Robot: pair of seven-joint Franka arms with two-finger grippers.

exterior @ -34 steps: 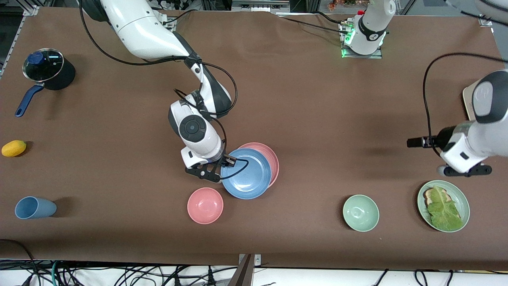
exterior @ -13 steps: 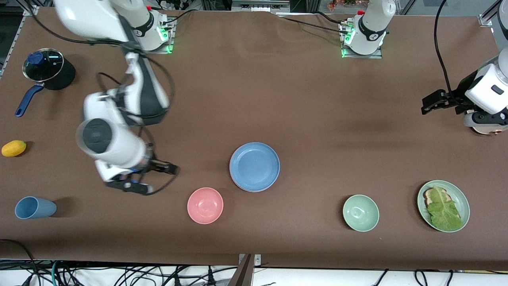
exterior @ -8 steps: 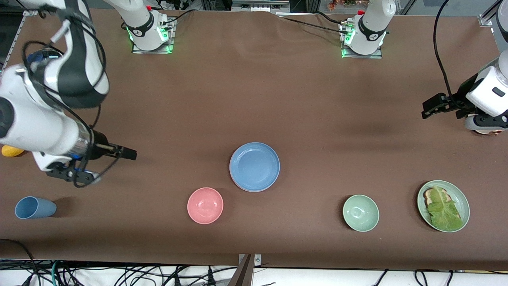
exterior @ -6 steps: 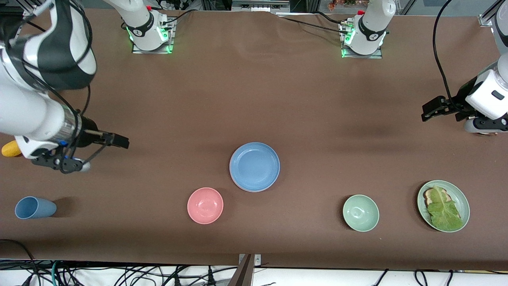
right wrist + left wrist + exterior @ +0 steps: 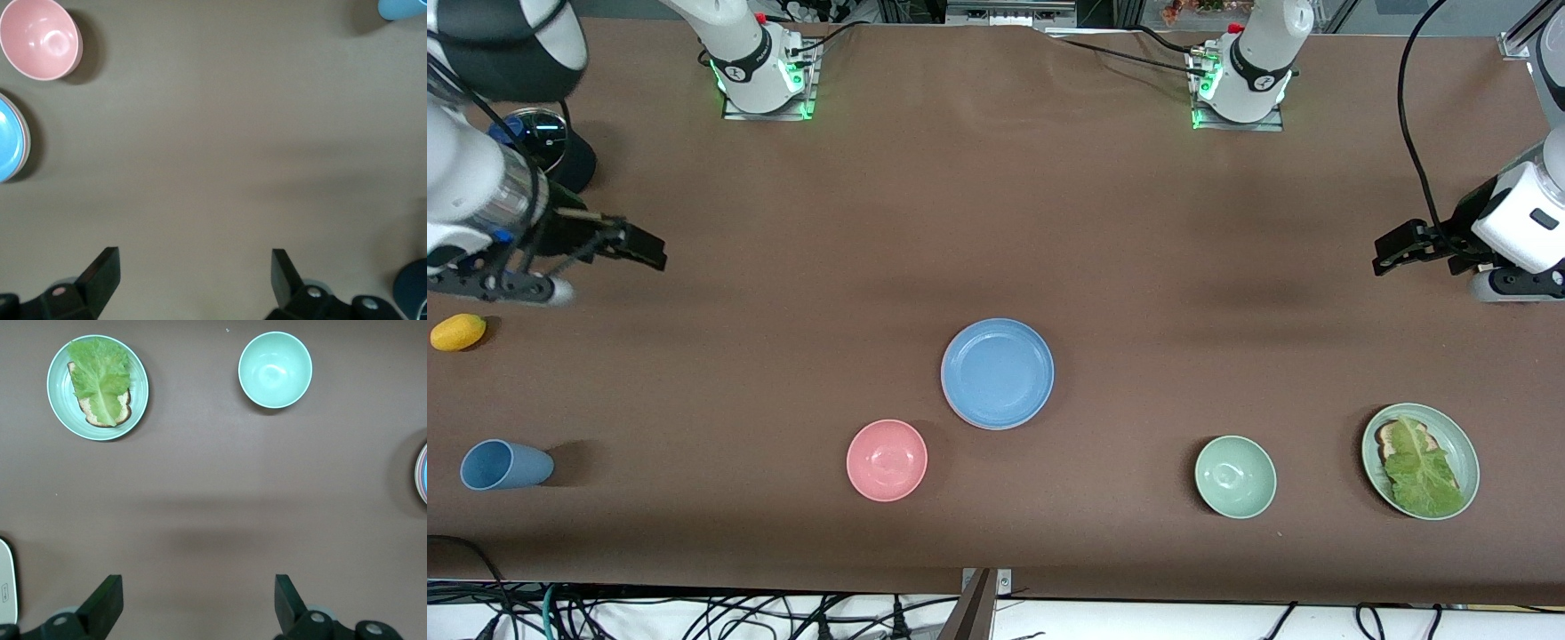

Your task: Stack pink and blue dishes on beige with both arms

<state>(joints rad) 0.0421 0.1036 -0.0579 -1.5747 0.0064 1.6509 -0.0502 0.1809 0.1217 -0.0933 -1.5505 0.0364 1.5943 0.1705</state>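
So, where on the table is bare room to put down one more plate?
The widest bare patch lies between the two arm bases and the blue plate. Another lies between that plate and the green bowl. It is tighter where the pink bowl sits beside the blue plate. Both grippers, left and right, hang open at the table's ends.

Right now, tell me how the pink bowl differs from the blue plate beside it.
The pink bowl is smaller and deeper; the blue plate is wider and flatter. The bowl sits straight on the table, while the plate rests on other plates whose rims peek out beneath it. The bowl lies nearer the front camera. Both are round, empty and unheld.
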